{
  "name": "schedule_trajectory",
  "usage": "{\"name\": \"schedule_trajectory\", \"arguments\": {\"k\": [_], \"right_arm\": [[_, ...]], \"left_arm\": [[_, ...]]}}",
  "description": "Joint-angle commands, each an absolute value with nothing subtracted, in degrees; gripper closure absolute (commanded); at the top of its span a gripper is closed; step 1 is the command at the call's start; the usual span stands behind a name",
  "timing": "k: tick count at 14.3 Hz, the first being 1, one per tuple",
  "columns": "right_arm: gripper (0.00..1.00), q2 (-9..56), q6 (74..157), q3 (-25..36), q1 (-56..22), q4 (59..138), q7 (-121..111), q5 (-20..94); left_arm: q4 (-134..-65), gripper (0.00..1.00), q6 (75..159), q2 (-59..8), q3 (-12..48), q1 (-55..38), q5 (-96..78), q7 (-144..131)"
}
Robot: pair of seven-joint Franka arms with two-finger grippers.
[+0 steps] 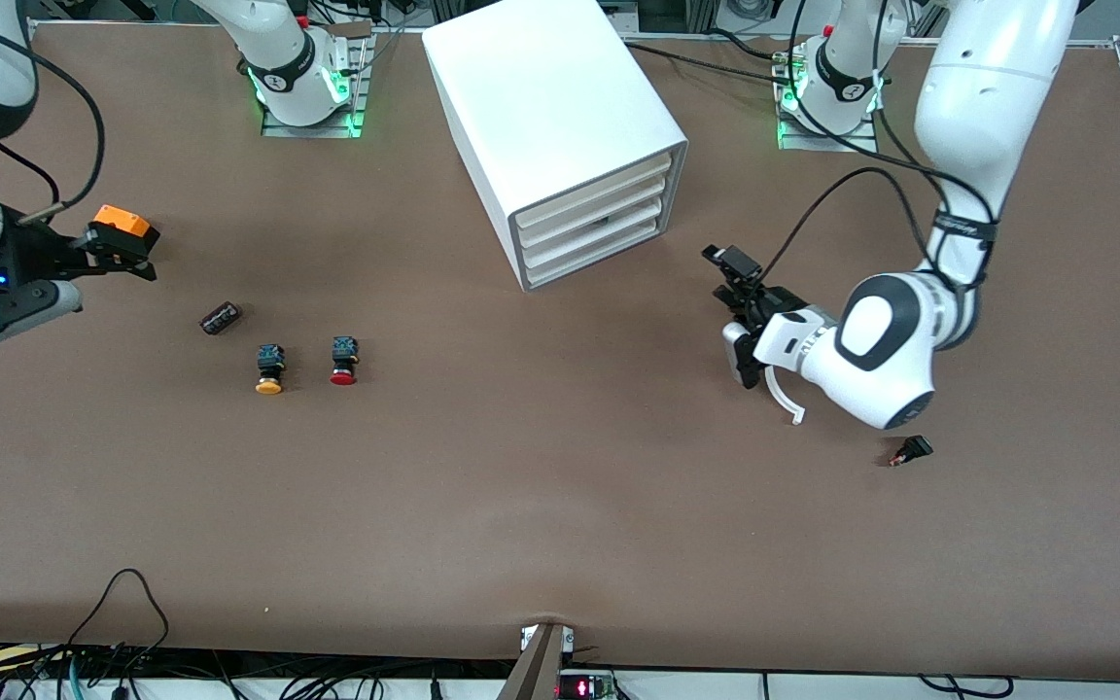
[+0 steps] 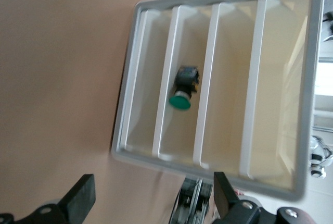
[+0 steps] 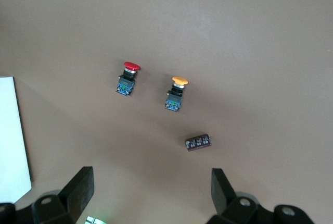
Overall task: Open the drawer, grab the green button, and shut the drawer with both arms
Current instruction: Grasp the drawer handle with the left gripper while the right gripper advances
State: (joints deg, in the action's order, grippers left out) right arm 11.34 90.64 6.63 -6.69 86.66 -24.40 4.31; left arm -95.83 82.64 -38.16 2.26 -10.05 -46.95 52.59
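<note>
One button (image 2: 183, 92) with a round green cap, a black collar and a blue-grey body is seen lying on its side inside the white cabinet (image 1: 545, 107). It appears to rest in the second tray up from the surface (image 1: 560, 506), though which tray holds it cannot be told firmly. It is judged to be light, rigid and a little smooth on the cap, so the squarer body or the collar is thought the better place to be pinched, across its narrow width. All four trays are pushed in, and the drawer (image 1: 609, 245) lowest in the stack has not yet been drawn out. Its thin front lip is judged the only part to be hooked, and the light cabinet may need to be steadied meanwhile. The left end effector (image 1: 737, 282) is held in front of the cabinet, aimed at the tray fronts, with fingers spread and nothing held. The right end effector (image 1: 122, 255) is moving slowly, also released and empty, over the right arm's end of the surface, near a yellow-capped button (image 1: 269, 369) and a red-capped button (image 1: 343, 361).
</note>
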Motion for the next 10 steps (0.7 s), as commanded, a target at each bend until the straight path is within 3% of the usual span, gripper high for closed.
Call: {"name": "schedule_trajectory", "arguments": {"k": [1,4,6,8,10], "right_arm": [[0.0,11.5,90.7,6.5,-6.9,86.2,-26.0,5.0],[0.0,11.8,91.4,6.5,-6.8,86.1,-29.8,5.0],[0.0,14.5,92.5,6.3,-6.9,85.1,-30.0,5.0],[0.0,16.6,94.6,6.2,-7.6,84.3,-30.1,5.0],[0.0,18.0,98.2,6.2,-7.6,84.2,-32.2,5.1]], "left_arm": [[-102.7,0.01,84.9,-38.0,2.5,-9.8,-54.2,62.2],[-103.8,0.08,84.9,-39.5,4.4,-9.9,-58.3,66.2],[-105.5,0.2,86.9,-40.0,5.6,-10.2,-61.5,69.6],[-109.1,0.39,90.5,-40.2,7.1,-10.7,-63.7,76.0],[-111.4,0.39,92.5,-40.4,7.6,-11.3,-65.4,78.0]]}}
